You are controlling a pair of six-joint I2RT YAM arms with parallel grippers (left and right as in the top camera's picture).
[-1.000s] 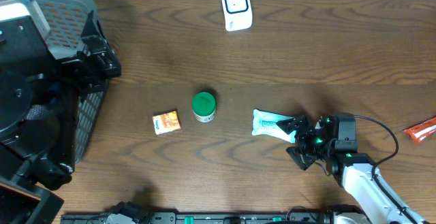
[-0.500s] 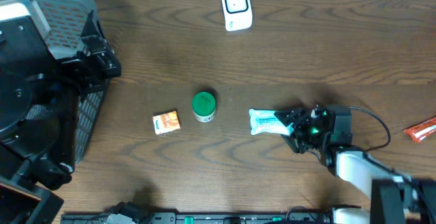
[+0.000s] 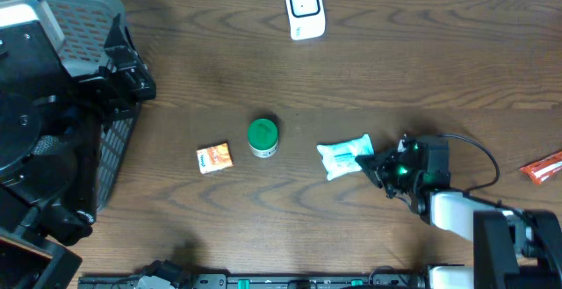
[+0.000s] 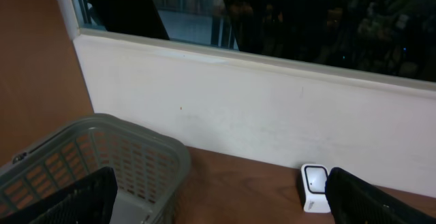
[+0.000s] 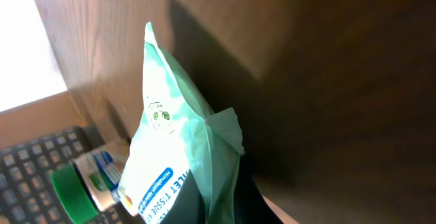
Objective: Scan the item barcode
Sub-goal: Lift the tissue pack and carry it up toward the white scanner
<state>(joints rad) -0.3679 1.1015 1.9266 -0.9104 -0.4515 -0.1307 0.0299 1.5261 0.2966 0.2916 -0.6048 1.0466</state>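
The item is a pale green and white tissue pack [image 3: 342, 157], lying tilted on the wooden table right of centre. My right gripper [image 3: 378, 165] is shut on its right end. In the right wrist view the tissue pack [image 5: 170, 149] fills the lower middle, its crimped edge pinched between the dark fingers of the right gripper [image 5: 228, 207]; no barcode shows. The white scanner [image 3: 305, 10] stands at the table's far edge. My left gripper [image 4: 218, 207] hangs open and empty above the basket, and its wrist view shows the scanner [image 4: 315, 188] by the right finger.
A green-capped jar [image 3: 262, 137] and a small orange box [image 3: 214, 157] sit left of the pack. A red packet [image 3: 543, 166] lies at the right edge. A grey mesh basket [image 3: 88, 25] stands at the far left under the left arm.
My right gripper has moved up and left onto the pack's end and shut on it. The pack has turned and shifted a little left. The left arm is unchanged.
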